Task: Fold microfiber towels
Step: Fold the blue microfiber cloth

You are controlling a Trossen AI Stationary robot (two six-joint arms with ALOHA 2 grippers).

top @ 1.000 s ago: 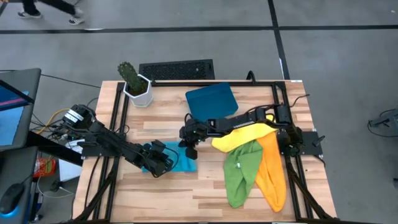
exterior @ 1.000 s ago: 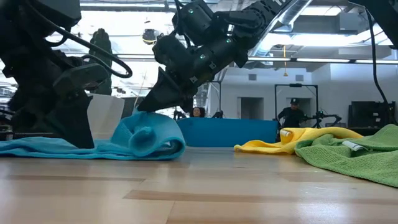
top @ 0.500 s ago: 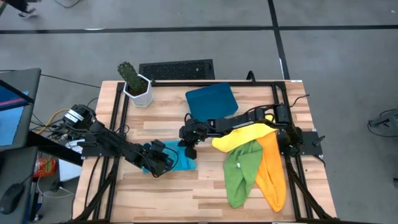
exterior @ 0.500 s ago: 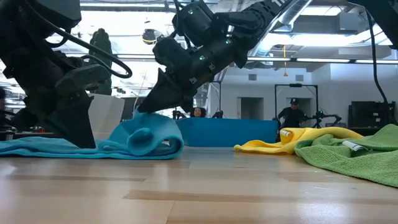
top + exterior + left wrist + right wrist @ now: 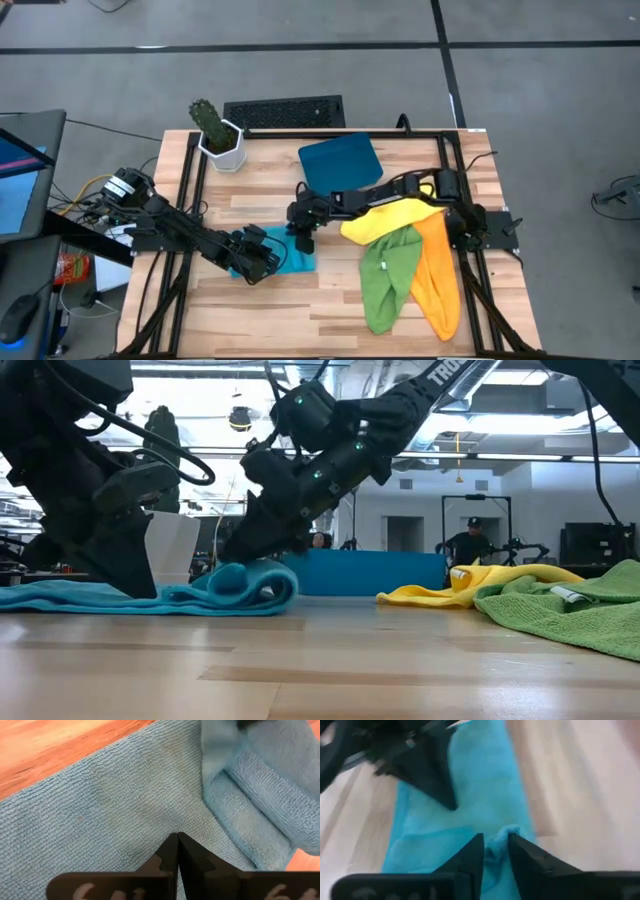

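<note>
Lowered since a second ago: right gripper (image 5: 262, 532), opening to release light blue towel (image 5: 292, 262) edge on near-left table (image 5: 330, 300). Left gripper (image 5: 177, 845) closed, pressing cloth flat. Soft, light, limp; best grasped at corners.

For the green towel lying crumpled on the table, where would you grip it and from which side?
Take the green towel at its free lower end, coming straight down. That end lies alone on bare wood, while its upper part is tucked against the yellow towel and orange towel, so a pinch there would probably catch them too.
</note>
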